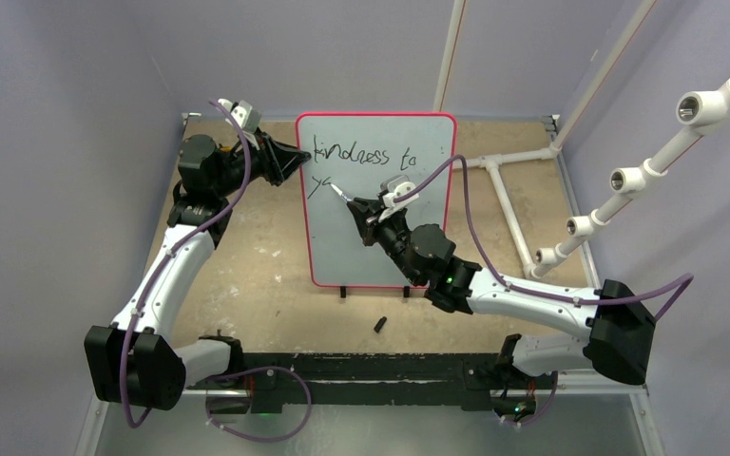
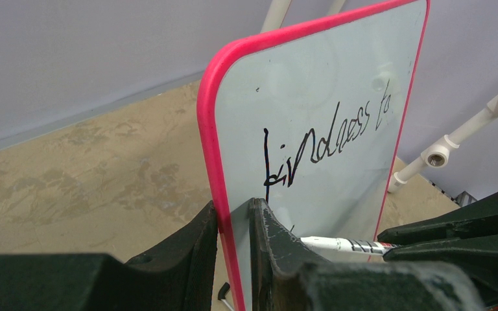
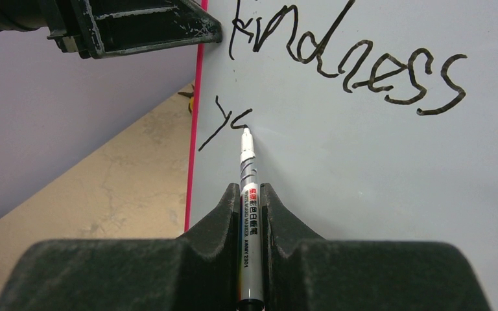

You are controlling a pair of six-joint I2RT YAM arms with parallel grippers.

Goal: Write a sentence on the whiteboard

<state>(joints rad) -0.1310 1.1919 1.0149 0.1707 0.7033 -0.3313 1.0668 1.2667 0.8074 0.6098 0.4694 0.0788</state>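
The whiteboard [image 1: 380, 237] stands upright mid-table, pale surface with a red-pink rim. The sentence [image 1: 352, 154] reads "kindness to" on the top line, and a second line [image 3: 224, 120] begins with "yc". My left gripper [image 1: 302, 152] is shut on the board's left rim [image 2: 211, 149], one finger on each face. My right gripper [image 1: 361, 211] is shut on a white marker [image 3: 248, 214], whose tip touches the board at the end of "yc". The marker also shows in the left wrist view [image 2: 343, 245].
A black marker cap [image 1: 380, 324] lies on the tan table in front of the board's feet. A white pipe frame [image 1: 513, 204] lies to the right of the board, and a pipe rack [image 1: 646, 171] slants along the right side.
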